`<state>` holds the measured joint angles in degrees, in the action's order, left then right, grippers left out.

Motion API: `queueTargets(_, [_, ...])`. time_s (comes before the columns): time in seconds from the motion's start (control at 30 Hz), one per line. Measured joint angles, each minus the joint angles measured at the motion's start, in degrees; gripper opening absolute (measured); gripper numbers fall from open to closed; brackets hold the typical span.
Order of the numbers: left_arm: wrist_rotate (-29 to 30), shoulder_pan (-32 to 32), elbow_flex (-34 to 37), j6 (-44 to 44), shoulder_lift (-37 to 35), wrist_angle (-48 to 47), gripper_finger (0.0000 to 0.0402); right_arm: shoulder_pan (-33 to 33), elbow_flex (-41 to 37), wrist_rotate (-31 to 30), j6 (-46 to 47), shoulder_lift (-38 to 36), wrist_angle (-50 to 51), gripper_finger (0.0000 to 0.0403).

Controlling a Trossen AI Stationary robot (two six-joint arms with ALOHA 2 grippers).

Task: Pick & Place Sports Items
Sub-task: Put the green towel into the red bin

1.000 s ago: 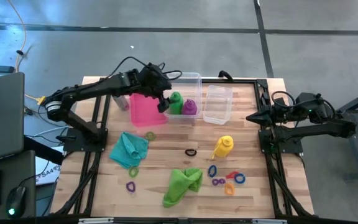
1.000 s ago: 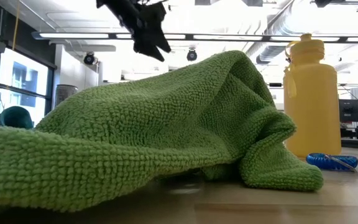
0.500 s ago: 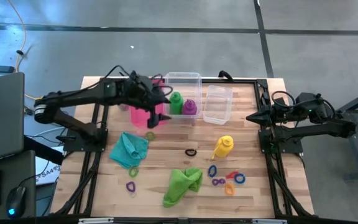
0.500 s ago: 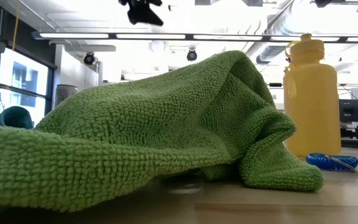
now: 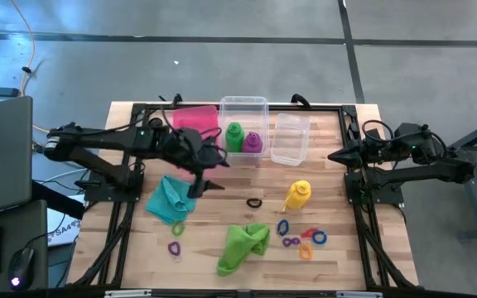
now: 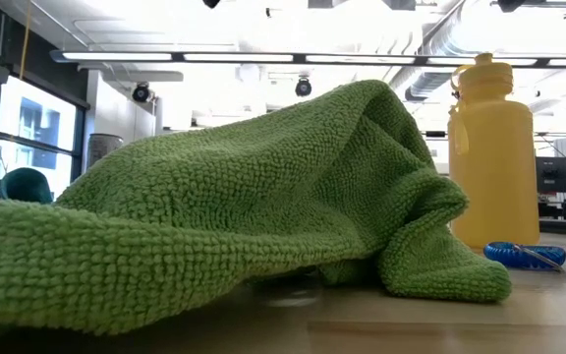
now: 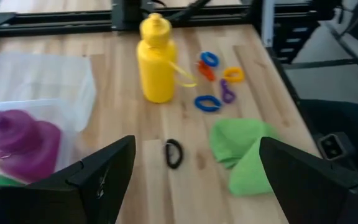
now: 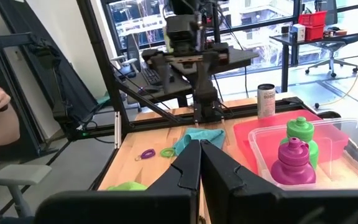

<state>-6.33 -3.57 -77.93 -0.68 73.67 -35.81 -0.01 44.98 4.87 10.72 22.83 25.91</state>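
Wood-slat table (image 5: 222, 285) w/ black frame, seen from the high view. Left gripper (image 5: 203, 176) hangs over the table between the pink bin (image 5: 195, 118) and the teal cloth (image 5: 171, 199), fingers spread wide, nothing in them. Right gripper (image 5: 335, 156) sits at the table's right edge, fingers pressed together, empty. Green bottle (image 5: 234, 136) and purple bottle (image 5: 252, 142) stand inside the clear bin (image 5: 244, 105) next to the pink one; a second clear bin (image 5: 290, 138) sits just beside it. Yellow bottle (image 5: 296, 196) is out on the wood, black ring (image 5: 254, 202) near it. Lime green cloth (image 5: 244, 246) lies crumpled toward the near edge. Blue ring (image 5: 282, 227), purple ring (image 5: 290, 242), orange ring (image 5: 305, 251) and another blue ring (image 5: 319, 237) cluster just right of it. Olive ring (image 5: 199, 180) by the left gripper; green ring (image 5: 177, 228) and purple ring (image 5: 174, 247) below the teal cloth.

Low view: lime cloth fills most of it, yellow bottle upright behind, blue ring at its foot.

Left wrist view: both dark fingers far apart; yellow bottle, black ring, lime cloth and ring cluster ahead, purple bottle in the clear bin.

Right wrist view: fingers closed tip to tip; green and purple bottles in the clear bin, grey can (image 8: 265, 100) behind.
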Motion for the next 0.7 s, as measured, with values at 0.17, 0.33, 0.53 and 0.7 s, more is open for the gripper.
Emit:
queueTargets(0.17, [0.05, -3.32, 0.00, 1.74, 0.71, 1.11, 0.0334, 0.00, 0.01, -0.46, 0.02, 0.00, -1.81, 0.0000])
queueTargets(0.33, [0.63, -6.38, -0.05, 4.04, 2.24, 3.44, 0.0334, 0.00, 0.01, -0.47, -0.30, 0.00, -4.96, 0.0000])
queueTargets(0.53, [3.17, -9.05, -0.01, 3.91, 4.27, 5.51, 0.0334, 0.01, 0.01, -0.46, 0.08, 0.10, -6.73, 0.0000])
queueTargets(0.7, [3.80, -10.09, 0.07, 4.86, 7.06, 8.92, 0.0334, 0.00, 0.04, -0.46, 0.17, 1.02, -6.91, 0.0000])
